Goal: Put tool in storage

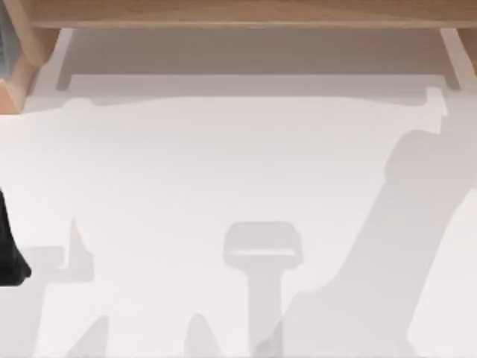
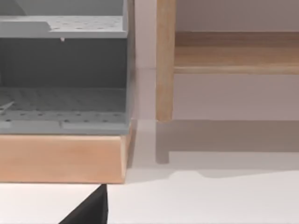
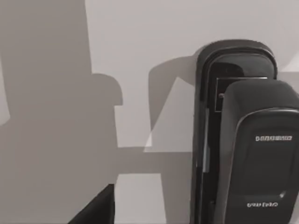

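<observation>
The tool [image 3: 240, 140], a black oblong stapler with pale lettering on its top, lies on the white table and looms large in the right wrist view. A black part of my right gripper [image 3: 96, 209] shows at the picture's edge, apart from the tool. The storage [image 2: 63, 74] is a grey perforated shelf unit on a wooden base, seen in the left wrist view, and its corner [image 1: 9, 52] sits at the top view's far left. A black part of my left gripper [image 2: 88, 211] hangs just in front of that base and shows at the table's left edge [image 1: 9, 250].
A wooden shelf [image 1: 246, 13] runs along the back of the table, with a wooden post [image 2: 165, 60] beside the storage. Grey shadows of both arms fall across the white tabletop [image 1: 223, 149].
</observation>
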Available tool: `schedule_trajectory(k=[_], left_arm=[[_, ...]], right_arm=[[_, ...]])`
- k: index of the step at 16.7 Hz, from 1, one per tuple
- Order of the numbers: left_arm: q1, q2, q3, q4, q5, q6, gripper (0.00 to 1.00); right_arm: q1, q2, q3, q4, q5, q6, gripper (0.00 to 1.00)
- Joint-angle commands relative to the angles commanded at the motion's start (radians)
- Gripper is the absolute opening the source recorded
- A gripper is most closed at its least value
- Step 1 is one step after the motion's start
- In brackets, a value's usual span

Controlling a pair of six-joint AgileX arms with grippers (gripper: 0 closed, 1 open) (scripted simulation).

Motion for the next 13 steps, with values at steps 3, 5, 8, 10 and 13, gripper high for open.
schedule_trajectory(k=[3,5,8,10,13], left_arm=[[0.000,0.000,0.000,0.000,0.000,0.000,1.00],[0.000,0.000,0.000,0.000,0.000,0.000,1.00],[0.000,0.000,0.000,0.000,0.000,0.000,1.00],[0.000,0.000,0.000,0.000,0.000,0.000,1.00],[0.000,0.000,0.000,0.000,0.000,0.000,1.00]], right_arm=[[-0.001,0.000,0.000,0.000,0.000,0.000,1.00],[0.000,-0.023,-0.014,0.023,-0.006,-0.015,1.00],[-0.004,-0.110,-0.074,0.128,-0.035,-0.077,1.00],[-0.019,-0.184,-0.135,0.241,-0.066,-0.135,1.00],[-0.076,-0.295,-0.258,0.470,-0.119,-0.241,1.00]])
